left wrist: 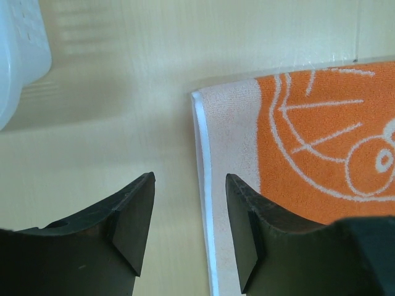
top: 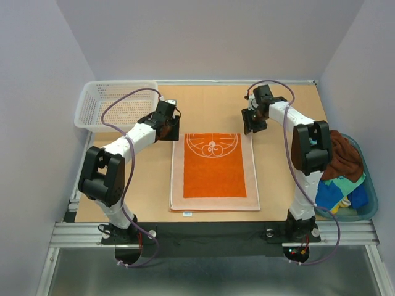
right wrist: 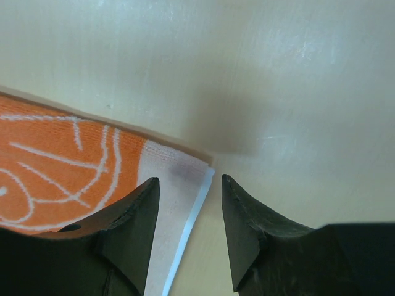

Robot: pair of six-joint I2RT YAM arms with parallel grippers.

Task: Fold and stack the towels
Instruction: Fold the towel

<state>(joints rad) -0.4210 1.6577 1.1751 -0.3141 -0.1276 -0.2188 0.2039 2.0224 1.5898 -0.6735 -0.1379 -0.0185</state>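
The left hand is open, its 2 dark fingers apart with nothing pinched between them. It hangs over the far left corner of the orange towel. In the left wrist view the towel's white edge runs down through the gap, 1 finger sits over the pale border and the other over bare counter. Whether the fingertips touch the cloth, I cannot tell.

The right hand is open too and grips nothing. The towel's far right corner lies just ahead of its gap. 1 finger is over the pale border and the other over the counter beside it.

The orange towel lies flat at the middle of the counter between the 2 arms. Its white circle pattern is at the far end, a pale border runs along its left, right and near sides, and a small white tag shows at its near edge.

Beyond the left hand, at the far left corner of the counter, stands a white mesh basket. At the right edge, beside the right arm, sits a translucent blue-green tub. A brown towel is heaped in it and drapes over its far rim. A green, yellow and blue towel is bunched nearer the front.
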